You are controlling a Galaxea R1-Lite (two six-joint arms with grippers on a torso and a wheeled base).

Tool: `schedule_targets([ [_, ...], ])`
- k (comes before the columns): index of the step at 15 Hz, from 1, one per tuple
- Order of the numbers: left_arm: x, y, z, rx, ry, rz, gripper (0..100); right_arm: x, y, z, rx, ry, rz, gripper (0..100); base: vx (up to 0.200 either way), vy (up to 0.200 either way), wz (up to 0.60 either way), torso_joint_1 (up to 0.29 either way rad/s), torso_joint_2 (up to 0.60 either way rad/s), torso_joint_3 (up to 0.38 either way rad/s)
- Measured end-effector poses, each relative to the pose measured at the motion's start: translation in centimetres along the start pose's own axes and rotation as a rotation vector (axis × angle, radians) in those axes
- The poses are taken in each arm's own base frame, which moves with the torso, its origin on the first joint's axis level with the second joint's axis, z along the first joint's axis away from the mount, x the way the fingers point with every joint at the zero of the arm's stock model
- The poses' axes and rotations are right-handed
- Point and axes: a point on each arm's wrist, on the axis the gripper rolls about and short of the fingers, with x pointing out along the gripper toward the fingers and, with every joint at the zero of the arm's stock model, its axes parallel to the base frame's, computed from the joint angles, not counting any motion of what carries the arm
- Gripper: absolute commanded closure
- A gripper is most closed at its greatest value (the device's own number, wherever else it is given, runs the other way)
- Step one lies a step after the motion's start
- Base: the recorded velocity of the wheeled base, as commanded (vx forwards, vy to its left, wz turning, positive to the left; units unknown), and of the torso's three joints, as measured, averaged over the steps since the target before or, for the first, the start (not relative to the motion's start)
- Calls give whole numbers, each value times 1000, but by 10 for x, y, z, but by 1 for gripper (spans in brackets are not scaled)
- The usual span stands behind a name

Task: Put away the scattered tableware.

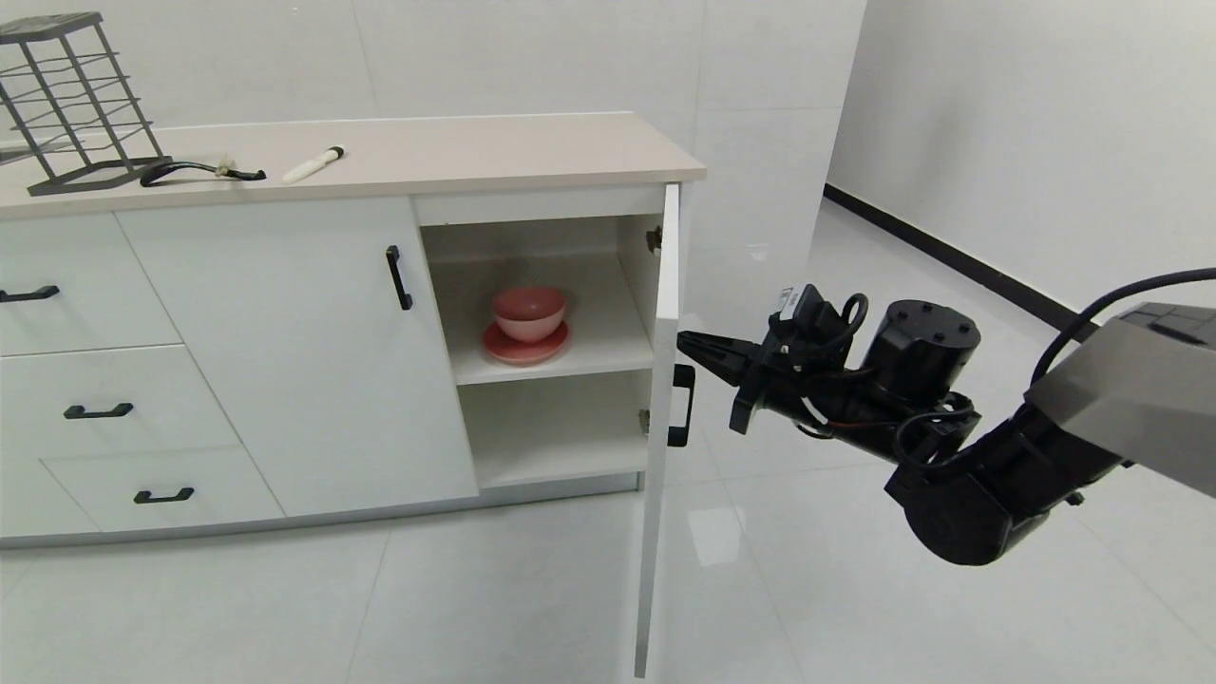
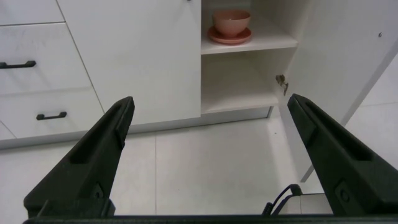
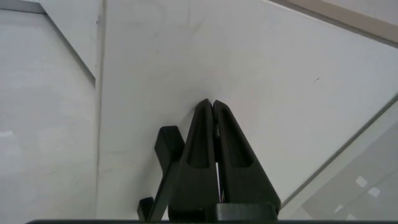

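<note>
A pink bowl (image 1: 528, 313) sits on a pink plate (image 1: 524, 346) on the upper shelf of the open cabinet; the bowl (image 2: 231, 21) and plate (image 2: 230, 37) also appear in the left wrist view. The cabinet door (image 1: 663, 380) stands open, edge-on to me. My right gripper (image 1: 686, 342) is shut, its tips touching the door's outer face just above the black handle (image 1: 681, 404). In the right wrist view the right gripper (image 3: 212, 107) presses against the door (image 3: 261, 81) beside the handle (image 3: 163, 155). My left gripper (image 2: 208, 109) hangs open above the floor before the cabinet.
On the countertop (image 1: 427, 152) lie a white-handled utensil (image 1: 313, 164) and a black-handled utensil (image 1: 199, 171), beside a wire rack (image 1: 71, 100). Closed drawers (image 1: 95, 380) are at the left. White tiled floor (image 1: 475, 598) lies in front.
</note>
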Motion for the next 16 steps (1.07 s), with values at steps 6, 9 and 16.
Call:
schedule_targets([
  [6,0,0,0,-1,0,0,0,21,6,-4,-11,-32,30,100,0,0,0,0,0,0],
  [9,0,0,0,-2,0,0,0,28,4,-9,-17,-39,29,100,0,0,0,0,0,0],
  [16,0,0,0,-2,0,0,0,41,-1,-16,-31,-62,24,100,0,86,0,-2,1,2],
])
